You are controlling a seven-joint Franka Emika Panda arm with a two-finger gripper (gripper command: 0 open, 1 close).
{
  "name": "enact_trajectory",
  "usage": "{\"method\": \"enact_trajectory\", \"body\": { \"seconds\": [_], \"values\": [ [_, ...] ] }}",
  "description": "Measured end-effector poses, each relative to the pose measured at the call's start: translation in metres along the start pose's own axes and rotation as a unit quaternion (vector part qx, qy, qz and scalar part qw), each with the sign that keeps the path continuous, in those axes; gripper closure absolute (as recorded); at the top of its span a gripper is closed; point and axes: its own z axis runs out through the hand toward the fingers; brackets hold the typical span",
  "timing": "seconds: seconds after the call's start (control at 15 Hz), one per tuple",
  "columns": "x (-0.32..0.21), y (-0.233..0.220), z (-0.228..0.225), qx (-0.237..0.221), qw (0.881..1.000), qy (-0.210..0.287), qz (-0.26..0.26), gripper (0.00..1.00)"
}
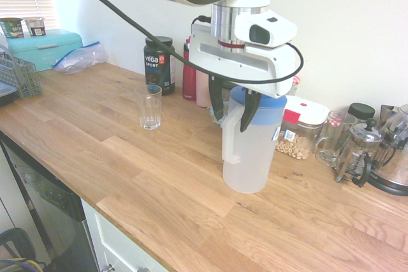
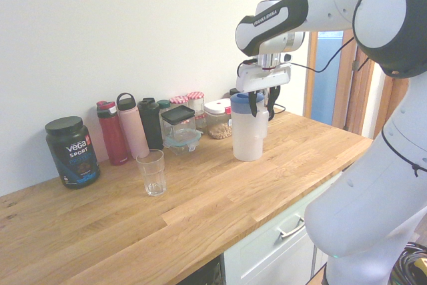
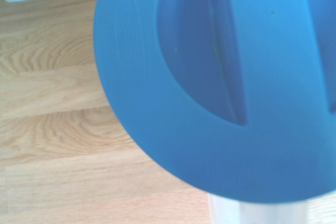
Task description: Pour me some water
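A translucent water pitcher (image 1: 248, 157) with a blue lid (image 1: 273, 100) stands upright on the wooden counter (image 1: 95, 151). My gripper (image 1: 233, 111) is lowered over its handle (image 1: 231, 133). One dark finger sits on each side of the handle's top, still apart and not clamped. From the other side the gripper (image 2: 260, 106) hangs at the pitcher (image 2: 247, 139) top. The wrist view is filled by the blue lid (image 3: 210, 77). An empty clear glass (image 1: 150, 107) stands well to the left of the pitcher, also seen as the glass (image 2: 152, 173) nearer the counter's front.
Along the wall stand a black Vega tub (image 1: 159, 62), drink bottles (image 1: 189, 74), jars, a red-clipped food box (image 1: 306, 122), a glass mug (image 1: 331, 137) and a French press (image 1: 358, 152). A teal bread box (image 1: 41, 48) and dish rack (image 1: 16, 74) sit far left.
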Motion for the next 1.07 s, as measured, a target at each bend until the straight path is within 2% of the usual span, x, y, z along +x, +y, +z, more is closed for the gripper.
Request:
{"method": "enact_trajectory", "body": {
  "seconds": [1.07],
  "values": [
    [0.001, -0.014, 0.005, -0.003, 1.000, 0.003, -0.011, 1.00]
  ]
}}
